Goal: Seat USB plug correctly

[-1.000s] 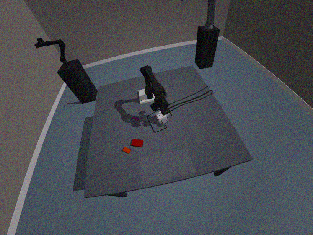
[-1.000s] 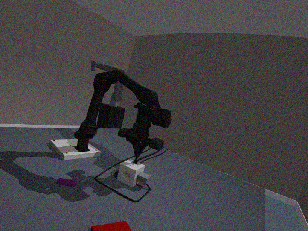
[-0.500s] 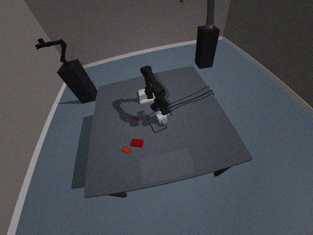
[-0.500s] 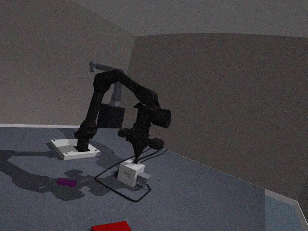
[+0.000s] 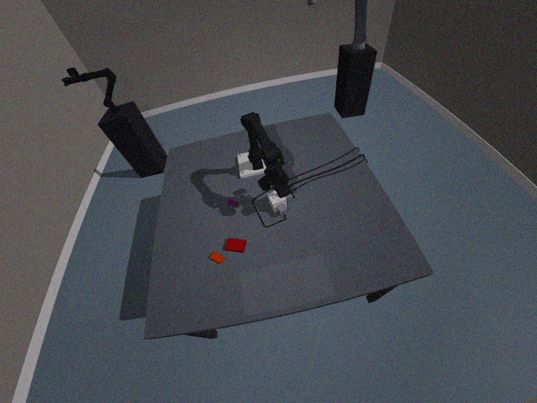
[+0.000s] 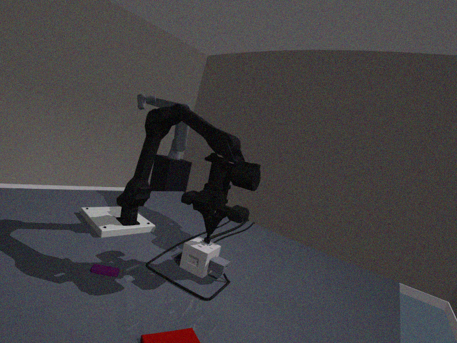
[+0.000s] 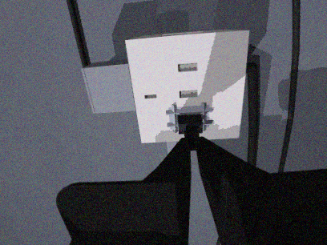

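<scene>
The white power cube (image 5: 274, 201) (image 6: 192, 260) (image 7: 160, 80) stands on the table, with two wide slots and one small slot visible on its top in the wrist view. The USB plug (image 7: 190, 109) shows there as a small grey, pronged outline around a dark centre, near the top's edge closest to my fingers. My gripper (image 6: 207, 240) (image 7: 191, 144) points down over the cube's top and is shut on the plug. The fingertips hide much of the plug, so its way round and depth in the socket cannot be told. In the top view the arm hides the fingertips.
A grey block (image 6: 218, 265) (image 7: 109, 89) sits against the cube's side. A black cable (image 5: 258, 214) (image 6: 177, 284) loops around the cube, and other cables run to the table edge. A purple block (image 5: 232, 202) (image 6: 105, 270), a red block (image 5: 235, 245) (image 6: 170, 336) and an orange block (image 5: 216, 257) lie on the table.
</scene>
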